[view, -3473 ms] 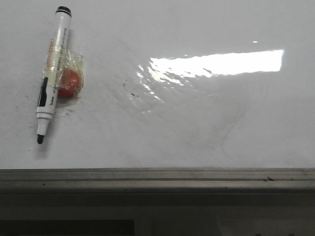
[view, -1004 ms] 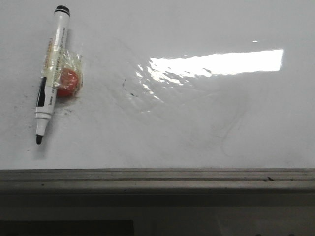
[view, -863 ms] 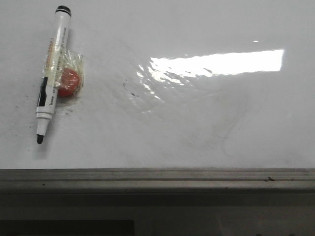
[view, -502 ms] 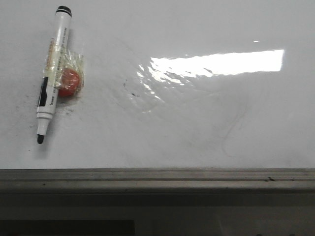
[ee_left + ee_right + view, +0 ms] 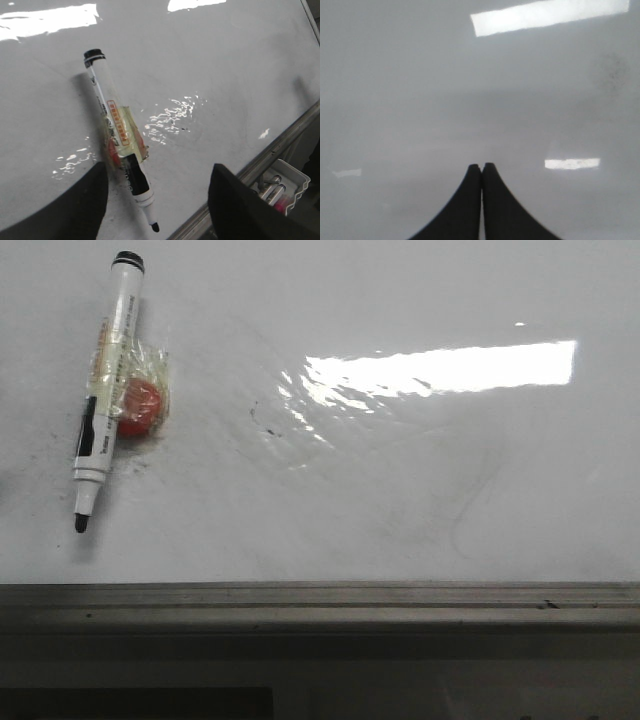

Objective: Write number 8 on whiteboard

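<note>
The whiteboard point(image 5: 400, 490) lies flat, glossy, with faint grey smudges. The number 8 is out of view. A white and black marker point(image 5: 104, 390) lies uncapped at the board's left, its tip toward the near rim, with a red round piece point(image 5: 140, 406) taped to its side. In the left wrist view my left gripper point(image 5: 159, 170) hangs open above the board, and the marker's point(image 5: 117, 132) tip end lies between its fingers, untouched. My right gripper point(image 5: 482, 166) is shut on nothing over bare board. Neither gripper shows in the front view.
A grey metal rim point(image 5: 320, 600) runs along the board's near edge. Beyond the rim, in the left wrist view, sits a small white tray point(image 5: 280, 185) holding pens. A bright light reflection point(image 5: 440, 368) lies across the board's right half.
</note>
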Tool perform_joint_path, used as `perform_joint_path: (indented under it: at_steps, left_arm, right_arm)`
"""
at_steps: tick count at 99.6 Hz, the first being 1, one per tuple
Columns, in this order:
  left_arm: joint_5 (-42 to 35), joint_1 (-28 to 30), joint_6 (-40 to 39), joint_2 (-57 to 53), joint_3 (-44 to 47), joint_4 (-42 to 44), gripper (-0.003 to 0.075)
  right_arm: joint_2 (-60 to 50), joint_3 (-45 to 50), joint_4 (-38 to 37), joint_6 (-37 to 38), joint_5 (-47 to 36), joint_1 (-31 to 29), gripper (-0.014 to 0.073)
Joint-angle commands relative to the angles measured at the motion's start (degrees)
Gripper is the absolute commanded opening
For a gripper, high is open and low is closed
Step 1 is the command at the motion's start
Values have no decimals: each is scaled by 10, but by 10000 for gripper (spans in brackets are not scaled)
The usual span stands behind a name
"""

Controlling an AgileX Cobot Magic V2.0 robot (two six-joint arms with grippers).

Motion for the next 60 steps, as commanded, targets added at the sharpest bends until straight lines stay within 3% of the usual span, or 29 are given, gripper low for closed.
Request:
perform_joint_path:
  at_steps: [1,17,43,60]
  left_arm:
    - [-89,-9,-4,45,-17,-18,396]
    - [-155,-9,-4,117,-17,-98,396]
    - [-171,-9,-9,183,-17,-100,392]
    - [-177,-9,-9,206,-17,-100,335]
  right_arm:
    - [11,-14,-2,0,-52,-2,-63]
    - [11,-14,-2,0,-49,-2,-63]
    - [11,-14,-2,0,-47,-2,-63]
    - [11,-14,-2,0,-36,-1,-63]
